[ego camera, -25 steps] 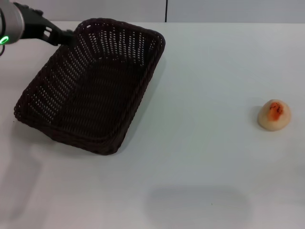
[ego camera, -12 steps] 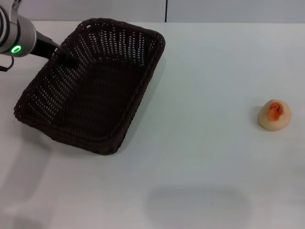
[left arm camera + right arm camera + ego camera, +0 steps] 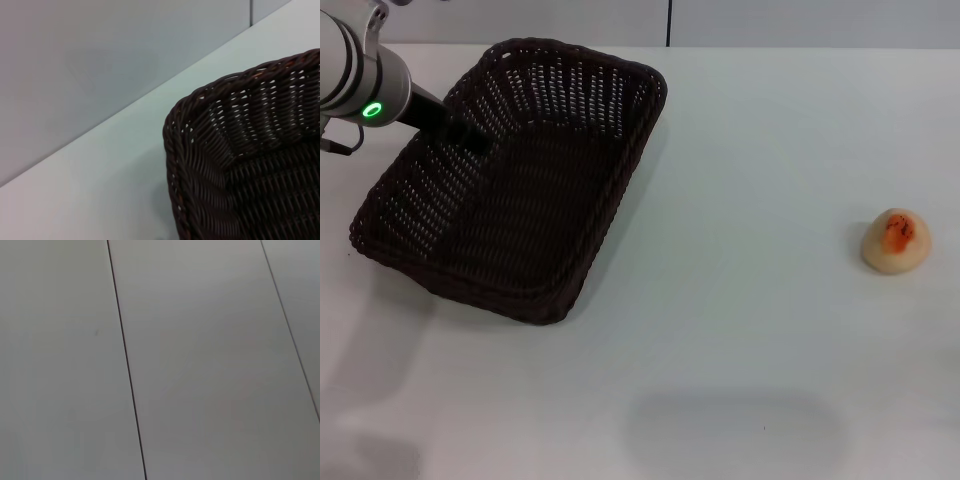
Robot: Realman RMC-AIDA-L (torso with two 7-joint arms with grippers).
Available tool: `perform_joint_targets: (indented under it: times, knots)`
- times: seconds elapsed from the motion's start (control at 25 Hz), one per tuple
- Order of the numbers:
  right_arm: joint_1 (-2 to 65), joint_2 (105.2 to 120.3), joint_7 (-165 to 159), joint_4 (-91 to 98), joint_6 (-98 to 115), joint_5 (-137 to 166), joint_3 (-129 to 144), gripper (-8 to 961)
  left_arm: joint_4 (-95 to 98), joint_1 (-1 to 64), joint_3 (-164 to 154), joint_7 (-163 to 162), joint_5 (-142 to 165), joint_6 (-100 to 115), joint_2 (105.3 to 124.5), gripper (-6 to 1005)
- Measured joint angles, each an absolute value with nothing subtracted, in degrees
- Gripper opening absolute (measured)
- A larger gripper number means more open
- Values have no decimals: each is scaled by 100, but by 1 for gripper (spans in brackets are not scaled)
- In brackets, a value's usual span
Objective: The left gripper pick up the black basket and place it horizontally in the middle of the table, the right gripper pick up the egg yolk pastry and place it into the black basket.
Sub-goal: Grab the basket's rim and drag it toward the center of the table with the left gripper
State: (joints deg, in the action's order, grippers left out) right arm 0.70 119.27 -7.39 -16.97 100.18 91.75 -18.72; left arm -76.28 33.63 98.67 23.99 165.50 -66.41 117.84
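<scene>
The black basket (image 3: pixel 582 93) lies at the left of the white table (image 3: pixel 750 150), set diagonally with its long side running from near left to far right. My left gripper (image 3: pixel 461 131) is at the basket's left long wall, near its far corner, its black fingers dark against the wicker. A corner of the basket's rim shows in the left wrist view (image 3: pixel 200 165). The egg yolk pastry (image 3: pixel 895 240) sits alone at the right of the table, far from the basket. My right gripper is out of view.
A grey wall with a dark vertical seam (image 3: pixel 669 22) runs behind the table's far edge. The right wrist view shows only grey panels with seams (image 3: pixel 125 360).
My left arm has moved from the basket's far left corner down along its left wall, towards the inside. The basket and the pastry have not moved.
</scene>
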Motion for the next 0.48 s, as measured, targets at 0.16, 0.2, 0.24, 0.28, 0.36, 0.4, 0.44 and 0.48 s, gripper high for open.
perform_joint_targets:
  times: [0.16,0.2,0.24,0.28,0.36,0.4,0.44,0.48]
  knots:
    - [58,11927,-738,-1694,10019,9175,-1872,759,-7483,3390,9870,2408,16550,-6518,11759,717]
    - [58,11927,-738,-1694,10019,9175,-1872,758,-7462,3390,9872,2408,16550,-6494,11756,715]
    - [56,11927,-739,-1692,10018,9175,-1872,758,-7435,3390,9875,2408,16550,-6461,11751,714]
    - [54,11927,-739,-1690,10019,9175,-1872,758,-7406,3391,9884,2409,16550,-6435,11746,713]
    - [55,11927,-738,-1689,10018,9175,-1872,758,-7320,3399,9905,2410,16550,-6410,11742,711]
    - [56,11927,-739,-1689,10019,9175,-1872,757,-7276,3411,9913,2410,16551,-6408,11740,710]
    - [58,11926,-739,-1689,10019,9175,-1871,757,-7223,3425,9914,2411,16552,-6405,11737,709]
    - [60,11927,-739,-1687,10019,9175,-1869,757,-7164,3437,9914,2412,16553,-6397,11736,707]
